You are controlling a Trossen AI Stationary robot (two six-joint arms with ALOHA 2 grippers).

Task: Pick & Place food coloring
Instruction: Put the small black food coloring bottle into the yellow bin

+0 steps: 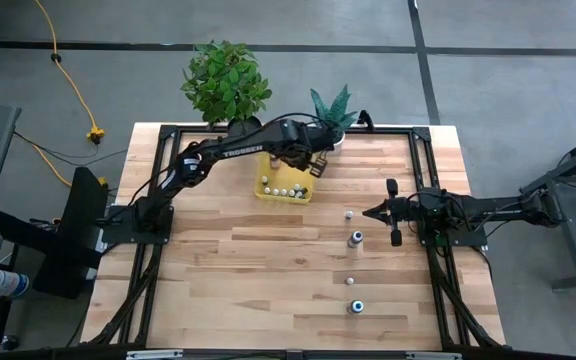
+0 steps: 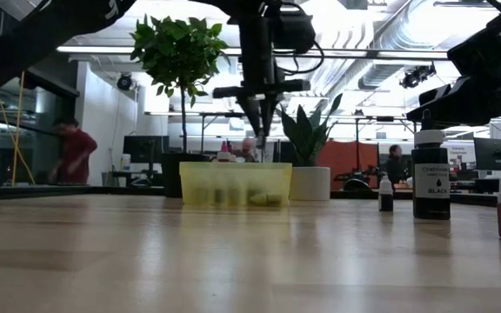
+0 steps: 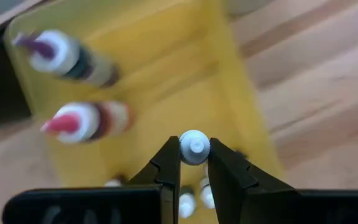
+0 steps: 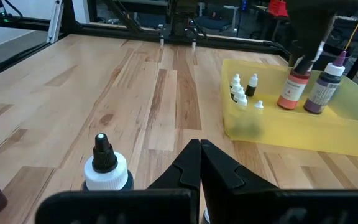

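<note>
A yellow bin (image 1: 268,183) stands at the table's far middle and holds several small whitish food coloring bottles (image 4: 241,93) and two larger ones, reddish (image 4: 293,90) and purple (image 4: 323,87). My left gripper (image 3: 194,149) hovers over the bin (image 3: 166,81), shut on one tiny white-capped bottle (image 3: 194,148). Other bottles stand on the bare table: (image 1: 349,214), (image 1: 356,238), (image 1: 349,281), (image 1: 357,306). My right gripper (image 4: 199,152) waits shut at the table's right, pointing toward them, with a black-tipped bottle (image 4: 106,165) close before it. My left gripper pinches the tiny bottle by its white cap (image 3: 194,140) between its two fingertips (image 3: 166,158), coming from above and pointing down. The bottle is lifted clear above the bin's floor; its body below the cap is hidden by the cap and fingers.
A white plant pot (image 1: 333,140) and a leafy plant in a dark pot (image 1: 226,85) stand at the far edge behind the bin. Black frame rails (image 1: 423,160) run along the table's sides. People move about in the room (image 2: 75,152) beyond. Bare wood lies near and left (image 1: 228,270).
</note>
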